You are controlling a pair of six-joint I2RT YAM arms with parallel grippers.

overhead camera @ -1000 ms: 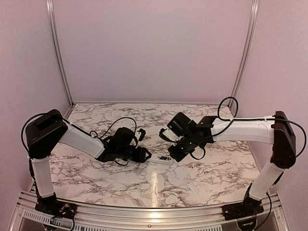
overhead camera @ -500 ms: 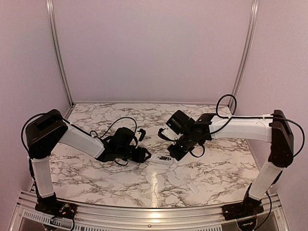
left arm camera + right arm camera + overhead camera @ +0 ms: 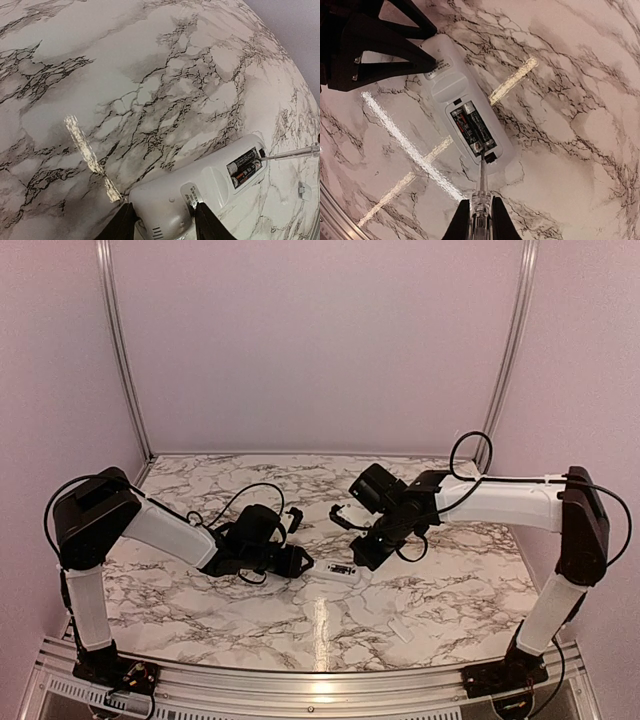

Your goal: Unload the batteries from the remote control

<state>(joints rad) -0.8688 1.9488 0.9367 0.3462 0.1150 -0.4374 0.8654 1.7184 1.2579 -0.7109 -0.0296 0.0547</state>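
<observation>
While the left end effector [image 3: 165,226] grips one end of the slim white plastic remote control [image 3: 210,182] with its fingers partly closed, that remote lies flat near the table centre with its compartment facing up. Both small dark cylindrical batteries [image 3: 472,127] sit side by side in the recess. The thin pale grey stick [image 3: 481,175] now meets their end. The right end effector [image 3: 479,217], closed on the stick, has repositioned slightly over the last second. Prying therefore appears imminent, with no battery out yet. The glossy marble-patterned table [image 3: 200,500] is enclosed by plain pink walls [image 3: 320,340].
</observation>
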